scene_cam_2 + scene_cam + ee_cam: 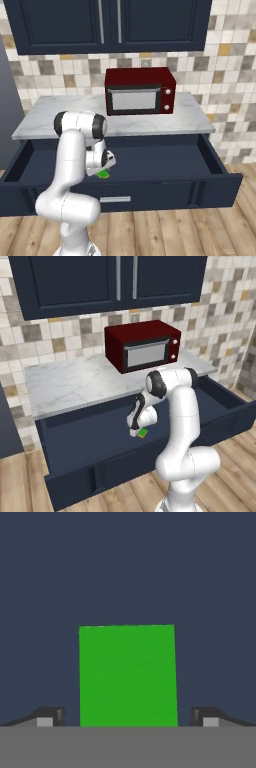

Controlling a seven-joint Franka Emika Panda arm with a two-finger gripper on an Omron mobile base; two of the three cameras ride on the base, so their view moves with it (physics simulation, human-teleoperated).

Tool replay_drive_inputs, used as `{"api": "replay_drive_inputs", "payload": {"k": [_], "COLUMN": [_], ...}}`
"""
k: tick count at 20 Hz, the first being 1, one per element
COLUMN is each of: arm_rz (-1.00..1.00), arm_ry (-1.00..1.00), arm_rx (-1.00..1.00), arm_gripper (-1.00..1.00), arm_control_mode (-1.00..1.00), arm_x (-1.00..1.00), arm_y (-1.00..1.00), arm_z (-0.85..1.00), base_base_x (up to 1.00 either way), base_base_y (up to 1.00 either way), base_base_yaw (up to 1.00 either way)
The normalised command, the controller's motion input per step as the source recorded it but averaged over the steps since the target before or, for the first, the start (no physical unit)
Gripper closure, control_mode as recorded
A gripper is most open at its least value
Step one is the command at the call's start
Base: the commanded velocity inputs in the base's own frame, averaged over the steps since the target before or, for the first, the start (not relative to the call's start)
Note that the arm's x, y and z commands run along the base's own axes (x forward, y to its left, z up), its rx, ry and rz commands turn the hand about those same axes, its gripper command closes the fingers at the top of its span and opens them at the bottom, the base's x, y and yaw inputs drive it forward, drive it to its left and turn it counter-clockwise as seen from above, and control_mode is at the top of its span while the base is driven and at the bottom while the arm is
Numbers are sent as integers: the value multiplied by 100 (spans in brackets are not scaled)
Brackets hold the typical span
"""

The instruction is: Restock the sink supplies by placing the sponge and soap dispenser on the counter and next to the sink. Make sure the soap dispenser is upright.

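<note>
The green sponge (143, 432) (103, 174) lies flat on the floor of an open navy drawer (80, 436) (155, 162) below the white marble counter (70, 383) (192, 120). My gripper (136, 431) (100, 171) points down just above it. In the hand view the sponge (128, 672) sits centred in my open gripper (128, 718), with one dark fingertip (50, 716) to each side and a gap between each and the sponge. Nothing is held. The soap dispenser and the sink are out of view.
A dark red microwave (143, 346) (140, 92) stands on the counter against the tiled wall. Navy upper cabinets (110, 281) (115, 22) hang above. The drawer's front wall (100, 476) (150, 195) juts out over the wooden floor toward the base.
</note>
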Motion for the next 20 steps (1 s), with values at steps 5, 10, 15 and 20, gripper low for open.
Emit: {"api": "replay_drive_inputs", "payload": {"k": [5,10,15,20], "arm_rz": [3,2,0,0], "arm_ry": [0,0,2,0], "arm_rx": [0,0,0,0], "arm_gripper": [-100,-100,100,100], "arm_control_mode": [-100,-100,-100,-100], "arm_x": [10,3,-12,-12], "arm_y": [10,13,1,0], "arm_z": [-31,-37,-32,3], "base_base_x": [0,0,0,0], "base_base_y": [0,0,0,0], "base_base_yaw": [0,0,0,0]}}
